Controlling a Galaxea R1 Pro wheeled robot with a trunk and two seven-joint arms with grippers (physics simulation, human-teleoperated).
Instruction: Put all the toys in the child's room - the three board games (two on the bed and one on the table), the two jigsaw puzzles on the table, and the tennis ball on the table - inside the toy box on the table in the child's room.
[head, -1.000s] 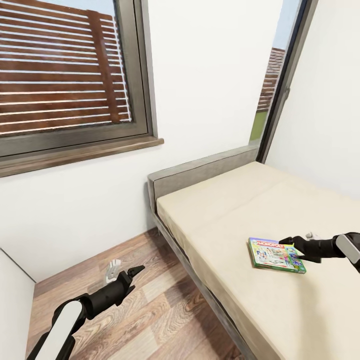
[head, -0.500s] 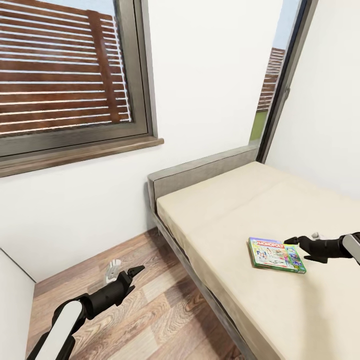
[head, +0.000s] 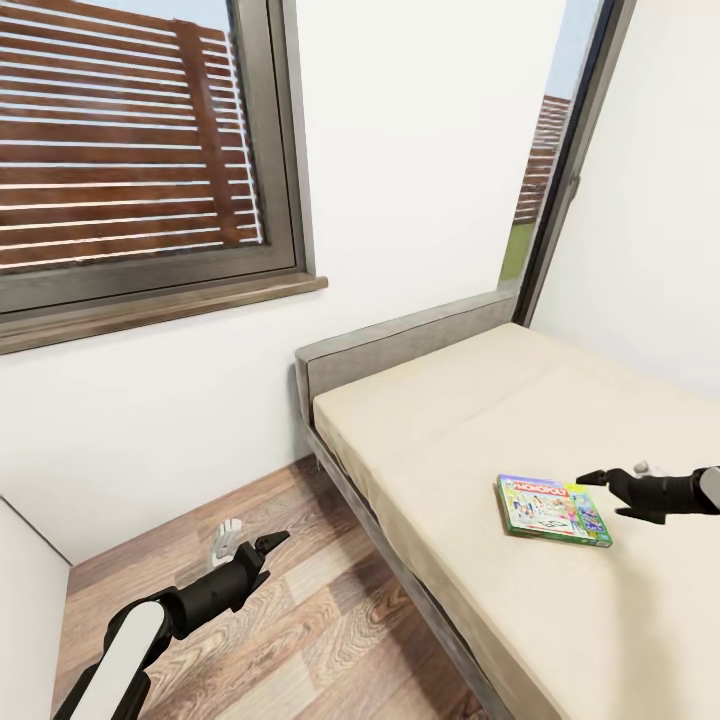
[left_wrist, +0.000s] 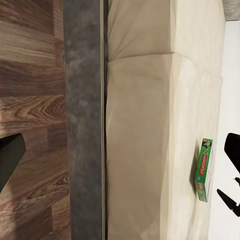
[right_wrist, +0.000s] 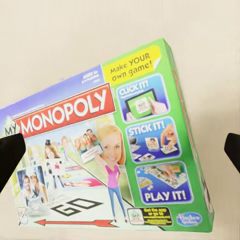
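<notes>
One board game, a green-edged Monopoly box with a white face, lies flat on the beige bed near its front side. The right wrist view looks straight down on this board game. My right gripper hovers over the box's right end, open, its fingertips spread narrower than the box and holding nothing. My left gripper hangs open and empty over the wood floor, left of the bed. From the left wrist view the board game shows edge-on.
The bed's grey headboard runs along the white wall to the right of a large window. A tall window stands at the bed's far corner. Wood-plank floor lies between my left arm and the bed.
My right gripper has drawn back to the right, from over the box's middle to its right end. The box and the left arm have not moved.
</notes>
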